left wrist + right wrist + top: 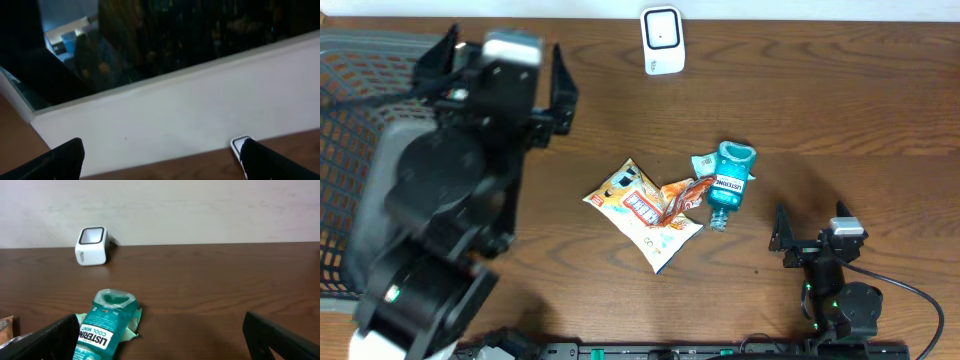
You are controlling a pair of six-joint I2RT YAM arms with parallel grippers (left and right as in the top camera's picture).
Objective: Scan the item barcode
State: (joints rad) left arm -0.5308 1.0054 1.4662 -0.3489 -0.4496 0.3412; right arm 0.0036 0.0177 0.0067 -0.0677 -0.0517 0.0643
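Observation:
Near the table's middle lies a teal Listerine bottle on its side, next to an orange packet and a white snack bag. A white barcode scanner stands at the far edge. My left gripper is raised high at the left, open and empty, facing the wall; the scanner peeks out beside its right finger. My right gripper sits low at the front right, open and empty. The bottle lies just ahead of its left finger, with the scanner far behind.
A dark mesh basket fills the left side under the left arm. A small green packet lies partly under the bottle's base. Bare wood stretches to the right of the bottle and ahead of the right gripper.

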